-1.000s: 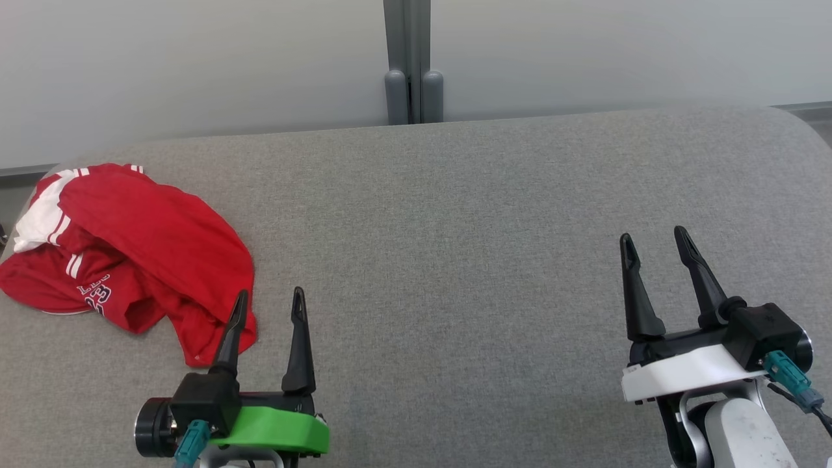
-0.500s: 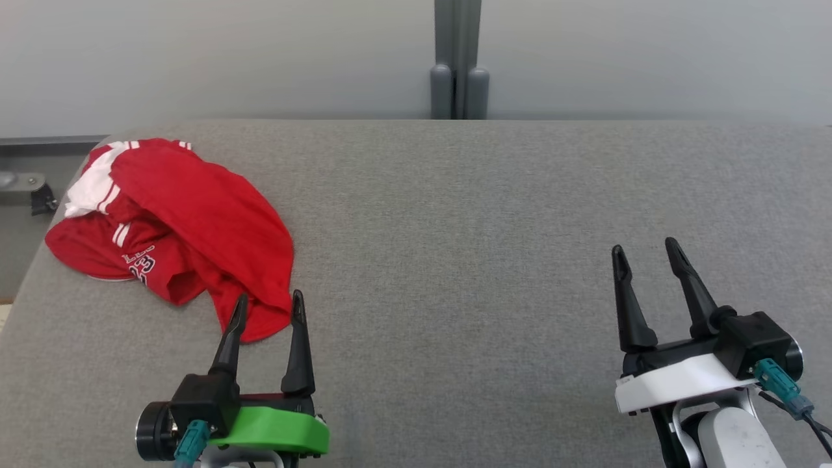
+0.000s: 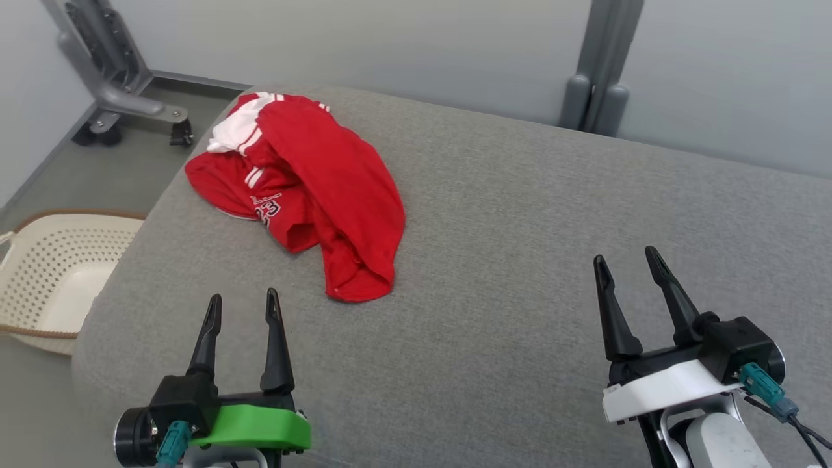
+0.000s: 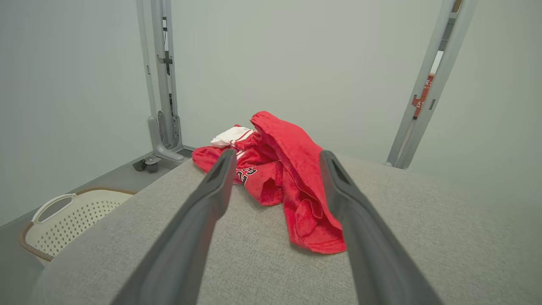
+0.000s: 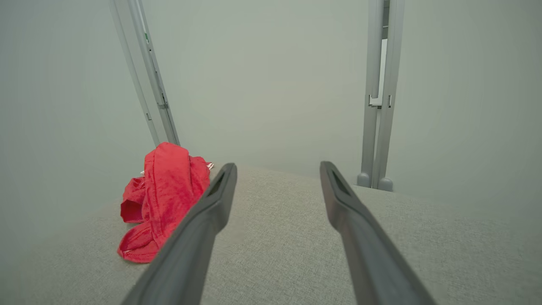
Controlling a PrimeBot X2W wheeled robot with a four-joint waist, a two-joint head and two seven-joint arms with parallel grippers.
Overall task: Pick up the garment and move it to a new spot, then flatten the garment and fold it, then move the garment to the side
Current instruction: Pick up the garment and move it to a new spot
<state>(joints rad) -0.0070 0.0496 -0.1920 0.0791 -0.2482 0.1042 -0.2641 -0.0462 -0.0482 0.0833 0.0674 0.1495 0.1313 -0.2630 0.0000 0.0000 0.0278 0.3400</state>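
Swinging left toward the crumpled red garment at the far left corner of the table, with left gripper and right gripper both hanging open and empty, lining up the pickup.

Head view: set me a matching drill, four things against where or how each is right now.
Things:
1. garment
2. basket
3. left gripper
4. right gripper

States:
a. open, over bare grey surface, far from the garment
b. crumpled heap, far left of the surface
c. on the floor, off the surface's left end
d. open, nearest the garment, not touching it

Pairs: 1-b; 2-c; 3-d; 4-a
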